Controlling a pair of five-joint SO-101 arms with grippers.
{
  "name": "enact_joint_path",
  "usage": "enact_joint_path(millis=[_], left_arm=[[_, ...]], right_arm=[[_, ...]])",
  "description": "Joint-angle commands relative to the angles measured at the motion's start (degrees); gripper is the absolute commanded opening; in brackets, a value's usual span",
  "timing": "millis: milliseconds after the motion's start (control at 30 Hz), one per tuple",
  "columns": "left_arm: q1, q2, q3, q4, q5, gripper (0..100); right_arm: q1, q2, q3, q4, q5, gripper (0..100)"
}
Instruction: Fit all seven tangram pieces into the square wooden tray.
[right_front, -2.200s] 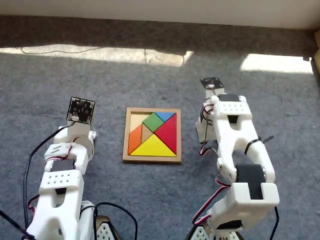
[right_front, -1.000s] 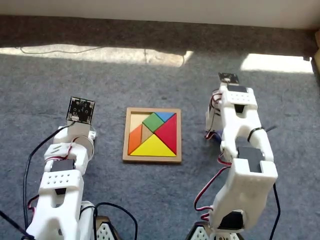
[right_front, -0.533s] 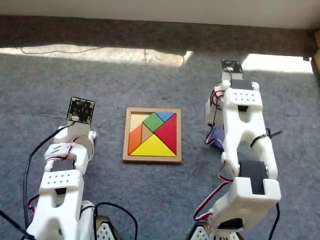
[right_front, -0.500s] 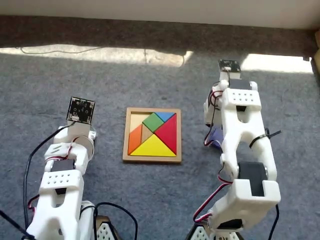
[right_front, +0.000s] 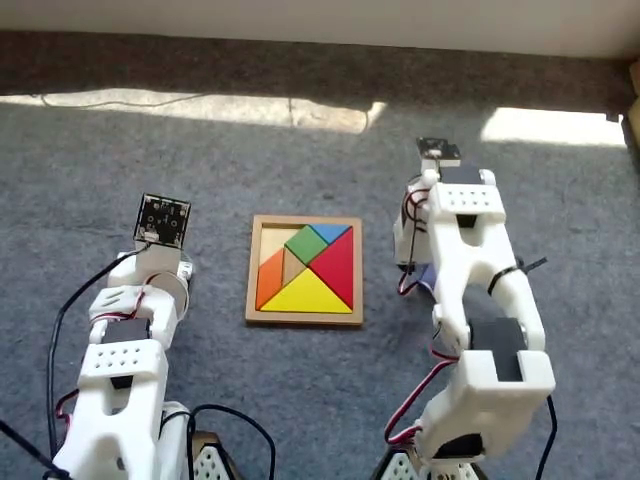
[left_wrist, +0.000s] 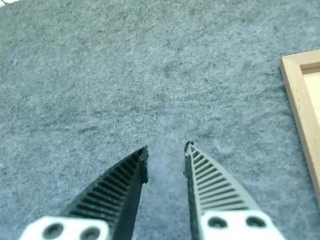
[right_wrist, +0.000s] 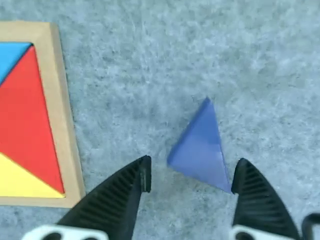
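The square wooden tray (right_front: 305, 318) lies on the carpet between the arms. It holds green (right_front: 304, 243), light blue (right_front: 330, 233), red (right_front: 335, 266), yellow (right_front: 308, 294) and orange (right_front: 271, 277) pieces, with bare wood at its far left corner. A dark blue triangle (right_wrist: 200, 147) lies flat on the carpet just right of the tray (right_wrist: 61, 115); part of that triangle (right_front: 424, 278) peeks out beside the right arm (right_front: 462, 250). My right gripper (right_wrist: 192, 175) is open, one finger on each side of the triangle's near edge. My left gripper (left_wrist: 166, 148) is open over bare carpet, left of the tray's rim (left_wrist: 298, 95).
Grey carpet covers the whole work area, with sunlit patches (right_front: 200, 105) along the far side. The left arm (right_front: 140, 300) sits left of the tray. Cables trail from both arm bases.
The right arm swung out to the right and farther away, then came back left toward the tray. The left arm and the tray's pieces have not moved.
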Motion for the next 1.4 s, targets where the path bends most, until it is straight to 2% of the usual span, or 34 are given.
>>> enact_joint_path(millis=[0, 200, 500, 800, 1367], left_arm=[[0.92, -1.54, -0.22, -0.09, 0.35, 13], [0.92, -1.54, -0.22, -0.09, 0.35, 13], [0.92, -1.54, -0.22, -0.09, 0.35, 13], [0.92, -1.54, -0.22, -0.09, 0.35, 13], [1.01, -1.45, -0.31, -0.09, 0.35, 13]], right_arm=[[0.84, 1.80, -0.57, -1.01, -0.18, 25.9], [3.21, 2.77, -0.66, -1.01, -0.09, 25.9], [2.24, 2.86, -0.48, -1.10, 0.09, 25.9], [2.07, 2.86, -0.22, -1.10, 3.60, 22.6], [1.98, 2.95, 0.04, -0.92, 11.43, 22.6]])
